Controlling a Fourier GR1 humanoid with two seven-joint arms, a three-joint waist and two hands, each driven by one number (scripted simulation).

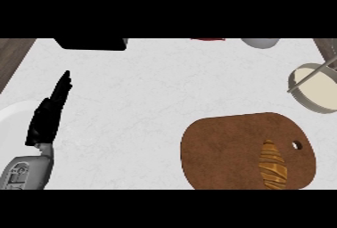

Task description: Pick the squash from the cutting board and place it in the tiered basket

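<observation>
Squash (273, 165), long and tan with darker orange-brown stripes, lies on the round brown cutting board (223, 151), well to the right of the left robot hand (49, 113). That robot hand is open, its fingers straight, over the worktop (151, 89). The tiered basket (319, 91), farther right and higher, shows a pale cream bowl.

A kitchen: a white, marbled stone counter (164, 89) carries a rounded brown wooden cutting board (223, 147) at four o'clock, with a long yellow-striped squash (273, 167) lying on it. A round cream basket (322, 91) with a grey metal rim stands at three o'clock.
</observation>
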